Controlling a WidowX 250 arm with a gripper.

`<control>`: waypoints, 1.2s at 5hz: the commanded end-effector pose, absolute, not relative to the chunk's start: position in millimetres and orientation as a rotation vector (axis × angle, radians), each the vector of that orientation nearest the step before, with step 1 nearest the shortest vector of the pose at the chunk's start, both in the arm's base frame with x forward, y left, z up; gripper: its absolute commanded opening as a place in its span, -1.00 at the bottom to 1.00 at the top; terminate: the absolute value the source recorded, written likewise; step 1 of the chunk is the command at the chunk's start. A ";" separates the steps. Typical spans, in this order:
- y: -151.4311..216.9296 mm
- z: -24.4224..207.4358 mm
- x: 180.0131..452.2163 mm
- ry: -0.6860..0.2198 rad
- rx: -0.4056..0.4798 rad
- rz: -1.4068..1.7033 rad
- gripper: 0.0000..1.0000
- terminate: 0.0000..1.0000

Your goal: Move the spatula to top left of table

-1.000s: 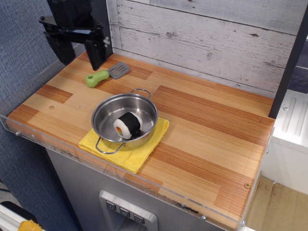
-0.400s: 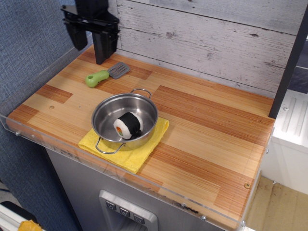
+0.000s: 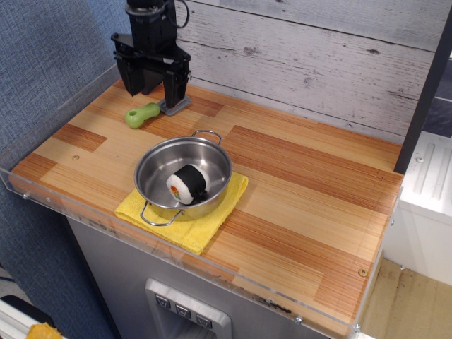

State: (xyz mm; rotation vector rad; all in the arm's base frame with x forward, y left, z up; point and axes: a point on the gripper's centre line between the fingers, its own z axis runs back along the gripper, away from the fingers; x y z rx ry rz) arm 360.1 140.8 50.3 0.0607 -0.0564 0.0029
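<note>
Spatula (image 3: 150,111) lies flat near the back left corner of the bench (image 3: 304,183), a striped butcher-block top with a clear acrylic rim: chunky lime-green handle toward the left edge, flat grey blade partly hidden behind one black finger (image 3: 175,88). Black hand (image 3: 153,90) hangs over it with its two blocky fingers apart, holding nothing. Toward the front edge a round shiny steel pot (image 3: 183,177) with wire loop handles sits on a yellow cloth (image 3: 189,224), a sushi roll (image 3: 186,183) inside.
</note>
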 end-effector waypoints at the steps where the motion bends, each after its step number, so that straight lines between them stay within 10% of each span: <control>1: 166.3 48.2 354.8 -0.057 0.094 0.010 1.00 -1.00; 4: 170.9 19.4 340.6 -0.007 0.096 0.025 1.00 -1.00; 5: 167.6 17.1 338.8 -0.026 0.107 0.038 -1.00 -1.00; 6: 163.4 18.6 337.8 -0.037 0.116 0.049 -1.00 -1.00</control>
